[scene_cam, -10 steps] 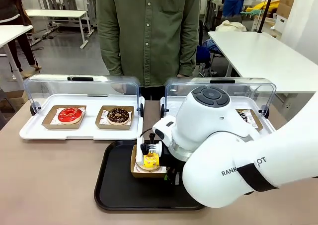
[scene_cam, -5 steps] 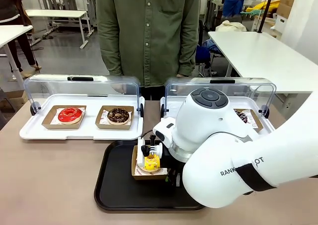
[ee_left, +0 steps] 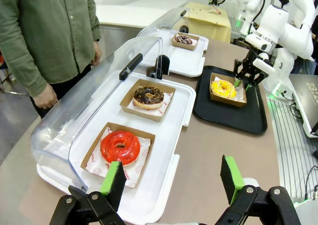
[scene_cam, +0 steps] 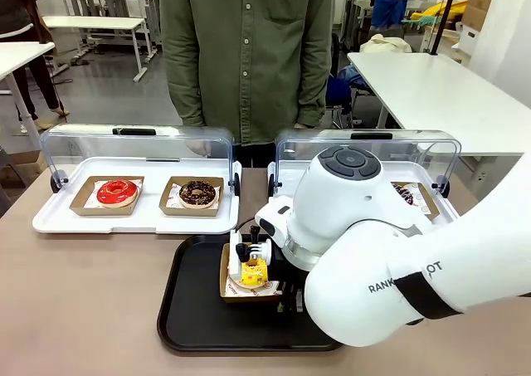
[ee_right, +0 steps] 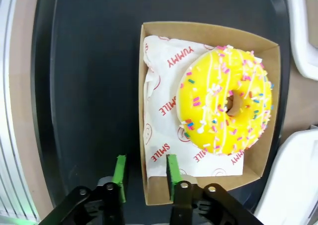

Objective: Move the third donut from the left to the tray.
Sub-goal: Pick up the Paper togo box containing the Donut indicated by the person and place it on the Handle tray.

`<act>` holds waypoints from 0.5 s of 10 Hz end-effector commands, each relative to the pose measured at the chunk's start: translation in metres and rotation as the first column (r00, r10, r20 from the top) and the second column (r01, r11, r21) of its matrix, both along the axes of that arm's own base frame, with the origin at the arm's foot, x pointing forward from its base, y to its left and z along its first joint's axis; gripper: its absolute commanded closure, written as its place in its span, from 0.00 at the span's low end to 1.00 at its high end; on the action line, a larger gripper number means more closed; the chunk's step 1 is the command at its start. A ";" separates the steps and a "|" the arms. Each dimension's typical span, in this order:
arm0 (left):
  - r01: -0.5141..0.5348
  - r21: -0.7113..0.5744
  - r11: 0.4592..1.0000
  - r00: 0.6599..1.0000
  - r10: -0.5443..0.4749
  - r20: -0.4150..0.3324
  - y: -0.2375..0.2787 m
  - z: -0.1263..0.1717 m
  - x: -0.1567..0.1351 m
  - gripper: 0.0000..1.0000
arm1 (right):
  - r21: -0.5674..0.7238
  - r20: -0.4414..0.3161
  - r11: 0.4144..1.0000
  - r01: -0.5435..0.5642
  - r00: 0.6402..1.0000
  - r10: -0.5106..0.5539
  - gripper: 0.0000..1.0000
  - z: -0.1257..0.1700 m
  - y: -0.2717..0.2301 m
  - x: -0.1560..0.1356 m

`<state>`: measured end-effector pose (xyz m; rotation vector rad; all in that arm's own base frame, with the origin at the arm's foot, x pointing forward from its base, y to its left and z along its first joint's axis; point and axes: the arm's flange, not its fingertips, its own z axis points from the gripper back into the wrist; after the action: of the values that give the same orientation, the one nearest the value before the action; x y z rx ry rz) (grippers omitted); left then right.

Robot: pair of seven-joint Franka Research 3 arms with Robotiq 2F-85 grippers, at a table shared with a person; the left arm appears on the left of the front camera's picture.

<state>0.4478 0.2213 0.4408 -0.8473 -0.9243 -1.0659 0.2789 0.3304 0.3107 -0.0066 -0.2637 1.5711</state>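
Yellow donut [ee_right: 224, 100] sits in its brown cardboard square [ee_right: 149, 106], and the square rests flat on the black tray [scene_cam: 192, 310], towards the tray's far middle. The transfer itself therefore appears complete; the step in hand is the release.

State of the right pincer [ee_right: 144, 173]: in the right wrist view the two green-padded fingers stand parted, one on each side of the square's upright wall at a corner. One pad lies inside the square over the printed paper liner [ee_right: 161, 111], the other outside over bare tray. A gap shows between the pads and the wall, so the pincer is judged to have let go and to hold nothing. In the front view the right arm [scene_cam: 390, 260] bends low over the tray, and the fingers reach down beside the donut.

State of the left pincer [ee_left: 172, 183]: the left wrist view shows its fingers spread wide with nothing between them, raised above the worktop [ee_left: 208, 150] near the white tray [ee_left: 164, 185] that carries the red donut [ee_left: 120, 146] and a chocolate donut [ee_left: 148, 96].

Next move, as a judgement:
1. Lift the right pincer straight up, so that neither pad catches the cardboard wall or drags the liner.
2. Withdraw the arm only once the fingers clear the wall, keeping off the clear lid [scene_cam: 365, 148] just behind the tray.

Risk: a sideways pull may tip the square or slide it across the tray.
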 end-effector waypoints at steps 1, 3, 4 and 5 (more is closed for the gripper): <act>0.005 0.003 1.000 1.000 -0.005 -0.004 -0.001 0.001 -0.001 0.00 | 0.030 0.032 1.000 -0.008 0.999 0.007 0.18 0.012 -0.053 -0.042; 0.005 0.003 1.000 1.000 -0.005 -0.004 -0.001 0.001 -0.001 0.00 | 0.030 0.041 1.000 -0.007 0.999 0.006 0.00 0.031 -0.058 -0.043; 0.005 0.003 1.000 1.000 -0.005 -0.004 -0.001 0.001 -0.001 0.00 | 0.018 0.049 1.000 -0.011 0.999 0.010 0.00 0.037 -0.059 -0.043; 0.005 0.003 1.000 1.000 -0.005 -0.004 -0.001 0.001 -0.001 0.00 | 0.015 0.036 1.000 -0.016 0.999 0.015 0.00 0.040 -0.059 -0.041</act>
<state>0.4477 0.2213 0.4408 -0.8473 -0.9243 -1.0658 0.2760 0.3226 0.3607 -0.0388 -0.3175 1.5615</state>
